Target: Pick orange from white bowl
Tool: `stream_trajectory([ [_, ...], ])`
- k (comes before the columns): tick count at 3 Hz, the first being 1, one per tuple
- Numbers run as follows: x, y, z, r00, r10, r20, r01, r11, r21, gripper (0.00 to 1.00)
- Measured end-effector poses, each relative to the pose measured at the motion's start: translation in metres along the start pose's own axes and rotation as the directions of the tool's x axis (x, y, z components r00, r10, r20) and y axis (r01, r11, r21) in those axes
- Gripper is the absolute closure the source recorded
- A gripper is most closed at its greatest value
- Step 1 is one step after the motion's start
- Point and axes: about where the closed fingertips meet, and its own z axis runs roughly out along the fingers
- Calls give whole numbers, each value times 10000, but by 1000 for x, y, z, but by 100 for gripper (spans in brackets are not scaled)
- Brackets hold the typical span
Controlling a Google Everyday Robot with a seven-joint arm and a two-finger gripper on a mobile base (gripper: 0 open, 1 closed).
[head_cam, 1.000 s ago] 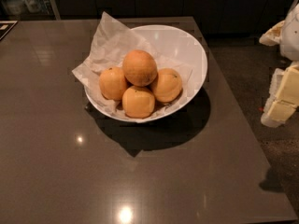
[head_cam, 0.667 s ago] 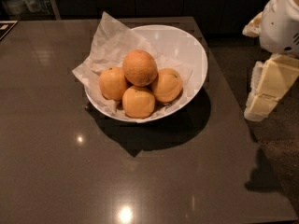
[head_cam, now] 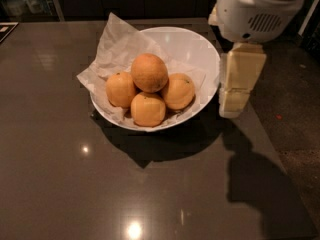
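The orange (head_cam: 149,72) is the largest and roundest fruit, deep dull orange, and rests on top of three smaller, paler fruits (head_cam: 148,109) in the white bowl (head_cam: 200,46). The bowl is lined with crumpled white paper (head_cam: 117,39) and stands on the dark table. My gripper (head_cam: 232,106) hangs from its white arm housing (head_cam: 257,9) just to the right of the bowl's rim, close beside it and pointing down. It holds nothing and is a hand's width to the right of the orange.
The dark glossy table (head_cam: 60,174) runs left and forward of the bowl, and its right edge lies just past the gripper. A darker speckled floor (head_cam: 295,119) is to the right. The arm's shadow (head_cam: 255,184) falls on the table's front right.
My arm and gripper have moved left from the right edge of the view to just beside the bowl's right rim. The bowl and the fruits have not moved.
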Motion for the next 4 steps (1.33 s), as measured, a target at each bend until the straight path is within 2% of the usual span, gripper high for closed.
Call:
stream_trajectory([
  [1,-2,-2,-5,10000,-1,66,-1,9996,266,0],
  [2,-25,-15,-1,9999,-85,81,82,9992,386,0],
  [3,-49,-31,6,9999,-152,-39,154,9994,295,0],
  [4,-61,-45,18,10000,-50,-21,50,10000,-19,0],
])
